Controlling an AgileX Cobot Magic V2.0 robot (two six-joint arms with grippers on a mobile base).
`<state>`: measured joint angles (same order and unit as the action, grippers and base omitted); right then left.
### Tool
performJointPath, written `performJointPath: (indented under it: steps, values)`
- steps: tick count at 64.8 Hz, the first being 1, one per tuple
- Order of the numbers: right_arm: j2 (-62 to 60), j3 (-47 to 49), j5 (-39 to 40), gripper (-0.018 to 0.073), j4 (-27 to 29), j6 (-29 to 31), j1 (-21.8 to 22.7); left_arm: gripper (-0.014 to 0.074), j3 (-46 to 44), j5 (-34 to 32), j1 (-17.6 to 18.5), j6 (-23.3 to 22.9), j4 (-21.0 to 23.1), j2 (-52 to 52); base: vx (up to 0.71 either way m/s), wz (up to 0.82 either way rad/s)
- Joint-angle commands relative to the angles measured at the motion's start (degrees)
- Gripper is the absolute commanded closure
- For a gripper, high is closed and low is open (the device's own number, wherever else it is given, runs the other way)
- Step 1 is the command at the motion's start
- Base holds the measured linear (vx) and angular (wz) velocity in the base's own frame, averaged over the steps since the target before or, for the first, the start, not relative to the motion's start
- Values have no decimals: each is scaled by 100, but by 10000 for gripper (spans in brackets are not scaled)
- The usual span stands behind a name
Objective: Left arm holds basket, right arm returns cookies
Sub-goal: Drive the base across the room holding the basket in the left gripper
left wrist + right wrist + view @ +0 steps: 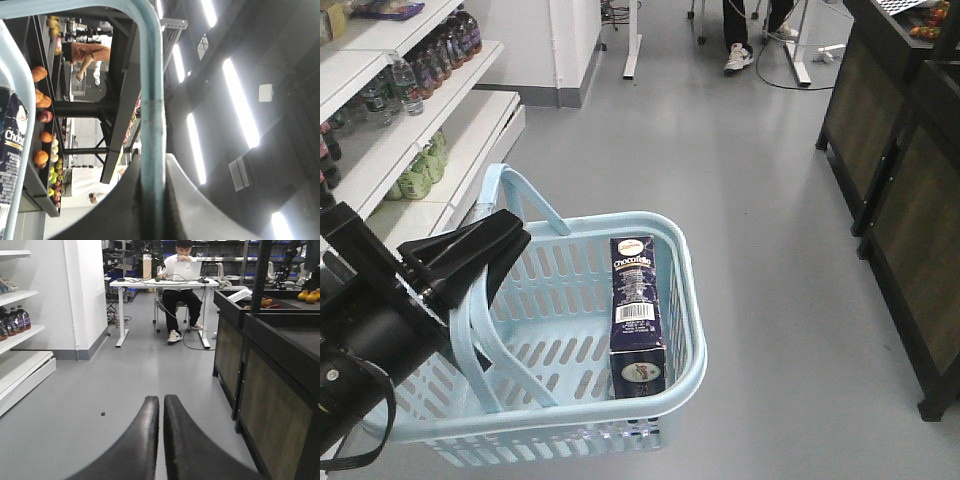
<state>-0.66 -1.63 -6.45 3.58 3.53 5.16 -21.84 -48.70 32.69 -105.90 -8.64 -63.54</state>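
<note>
Exterior front-facing view is showing you the cookies (636, 305) lying in the right half of the basket (696, 330), long axis running up the frame. Your left pincer (505, 240) is pinching a handle (151, 100); your right pincer (161, 402), pressed together, is facing ahead, the cookies outside its view.

Left claw (485, 250) clamped, tilted upward, right claw (161, 430) pressed closed, level

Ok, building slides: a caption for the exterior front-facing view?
Left gripper clamps a handle of the light blue basket, with the cookies box inside.
</note>
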Motion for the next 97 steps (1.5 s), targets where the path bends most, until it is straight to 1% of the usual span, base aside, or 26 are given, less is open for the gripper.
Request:
performJointPath:
  steps: [1,24,47,97]
  values:
    - [-66,-100,393,565,-20,50,3,599,-175,-721,39,-25,108,160,10,-25]
    - [-66,-100,393,565,-20,50,3,599,-175,-721,39,-25,108,160,13,-19]
    - [-66,-100,393,565,-20,50,3,599,-175,-721,39,-25,108,160,21,-1]
    - [-66,-100,393,565,-20,50,3,599,-175,-721,39,-25,108,160,34,1]
